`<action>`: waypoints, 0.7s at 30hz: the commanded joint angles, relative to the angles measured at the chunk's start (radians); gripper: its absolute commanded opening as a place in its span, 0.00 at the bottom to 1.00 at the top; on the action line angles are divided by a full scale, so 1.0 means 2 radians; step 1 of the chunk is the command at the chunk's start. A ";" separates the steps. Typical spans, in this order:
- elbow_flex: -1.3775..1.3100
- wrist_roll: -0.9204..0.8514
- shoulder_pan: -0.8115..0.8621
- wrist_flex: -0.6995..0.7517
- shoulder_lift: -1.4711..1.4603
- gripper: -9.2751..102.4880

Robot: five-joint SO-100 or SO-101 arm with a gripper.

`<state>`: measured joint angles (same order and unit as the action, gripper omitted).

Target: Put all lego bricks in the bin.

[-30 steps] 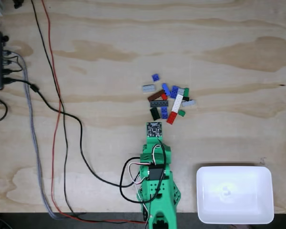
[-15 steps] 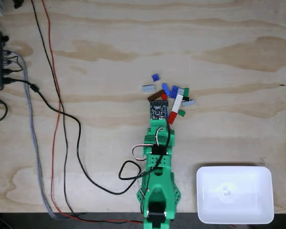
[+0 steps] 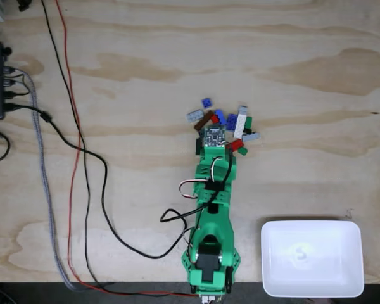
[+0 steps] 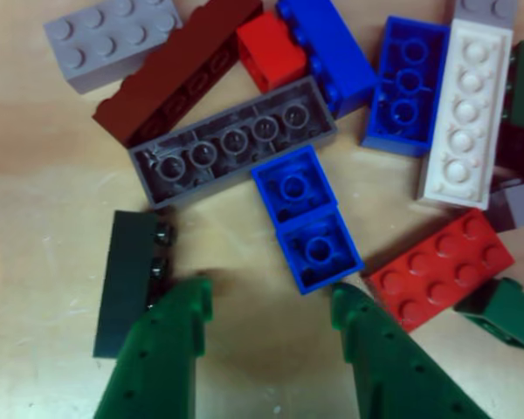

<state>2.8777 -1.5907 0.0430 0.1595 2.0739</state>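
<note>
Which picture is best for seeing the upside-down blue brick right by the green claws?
The other view: the blue brick is big and sharp there, its hollow underside facing up just beyond the open gripper. In the fixed view the arm covers that spot, so I cannot pick it out.

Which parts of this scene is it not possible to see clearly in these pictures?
- Fixed view: the green arm covers the nearest lego bricks, so the pile cannot be counted, and the gripper's fingertips are hidden under it.
- Fixed view: glare washes out the floor of the bin; the small mark there is unreadable.
- Other view: the grey brick and green brick are cut by the edges; the gripper is blurred.
</note>
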 commanded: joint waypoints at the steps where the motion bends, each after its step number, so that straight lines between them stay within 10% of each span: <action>1: 0.017 -0.002 -0.012 0.055 0.028 0.22; 21: -0.134 0.096 -0.110 0.130 -0.081 0.21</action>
<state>2.6753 -1.4082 -0.1779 0.4096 1.9850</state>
